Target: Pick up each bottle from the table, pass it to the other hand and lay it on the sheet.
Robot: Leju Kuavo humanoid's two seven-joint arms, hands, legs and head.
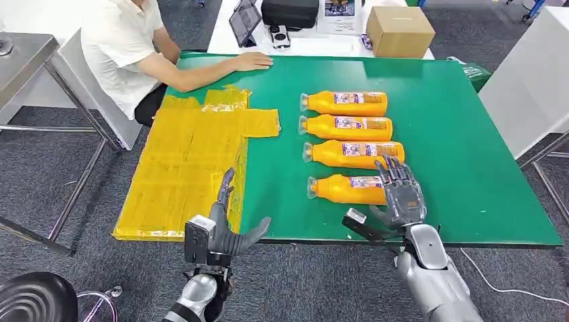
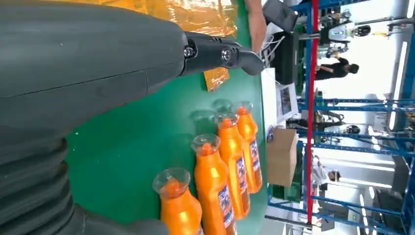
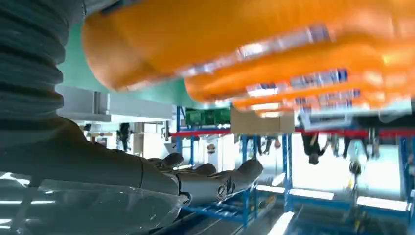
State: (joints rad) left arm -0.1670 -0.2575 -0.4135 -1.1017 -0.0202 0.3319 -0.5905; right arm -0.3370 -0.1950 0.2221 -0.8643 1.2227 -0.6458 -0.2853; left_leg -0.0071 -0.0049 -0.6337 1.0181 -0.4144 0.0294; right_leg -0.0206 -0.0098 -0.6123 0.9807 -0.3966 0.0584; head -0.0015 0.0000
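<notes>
Head view: four orange bottles lying in a row on the green table [image 1: 470, 168], caps toward the yellow sheet [image 1: 181, 168], which carries no bottle. Right hand [image 1: 400, 194] poised at the base end of the nearest bottle [image 1: 345, 189], fingers spread over it and thumb apart; contact not certain, no grasp closed. Left hand [image 1: 225, 225] raised at the near table edge beside the sheet, fingers extended, thumb out, holding nothing. Second bottle [image 1: 352, 153], third bottle [image 1: 349, 127] and farthest bottle [image 1: 345, 103] untouched beyond. A person's hand [image 1: 251, 61] resting on the far edge of the table; cardboard box [image 1: 399, 30] on a white table behind.

Left wrist view: thumb and fingers [image 2: 225, 54] stretched out above green surface, empty; the row of bottles lying near, the sheet beyond the fingertips.

Right wrist view: nearest bottle blurred and very close against the palm side; fingers [image 3: 210, 178] seen extended and not wrapped round it.

Progress, as a judgement: no bottle delivered; all four left to lift, hand over and lay down, the first pickup just at hand.
</notes>
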